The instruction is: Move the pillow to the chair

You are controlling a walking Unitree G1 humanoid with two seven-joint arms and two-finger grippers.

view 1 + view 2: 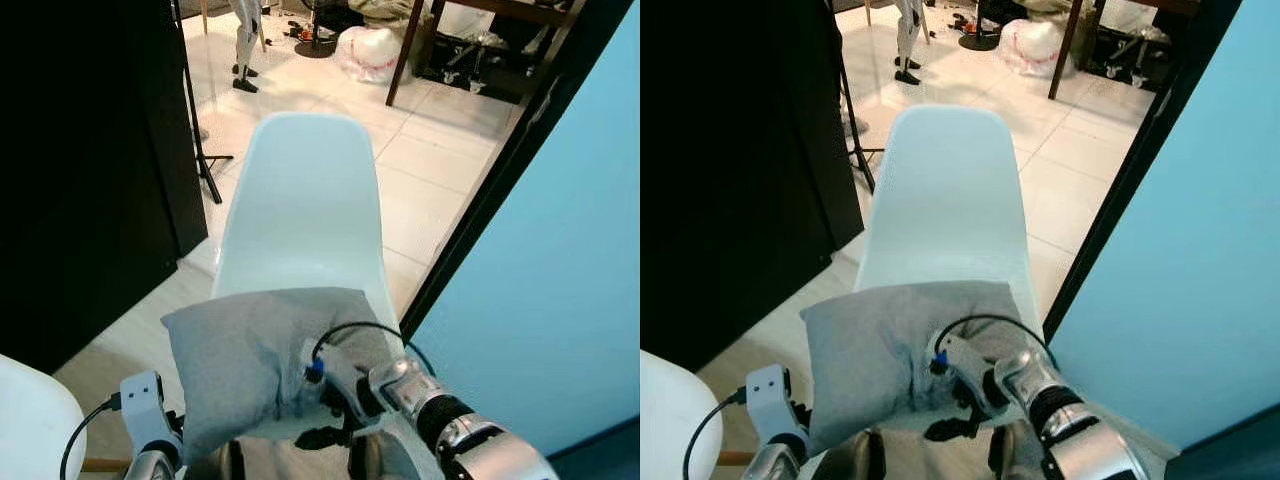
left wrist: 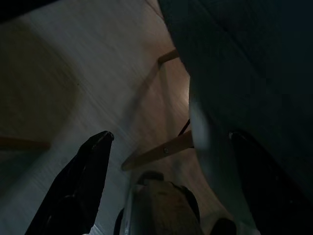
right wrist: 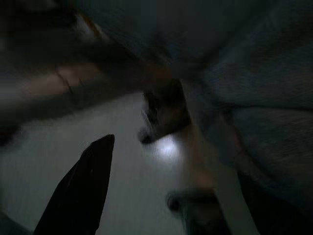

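Here, the grey, creased pillow (image 1: 250,360) lay on the white chair (image 1: 305,200) at its front edge; left gripper (image 2: 166,142) and right gripper (image 3: 176,161) were released.

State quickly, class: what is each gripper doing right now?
Left gripper: open, fingers spread beneath the grey pillow, gripping nothing.
Right gripper: open, fingers apart under the pillow, beside the white chair.
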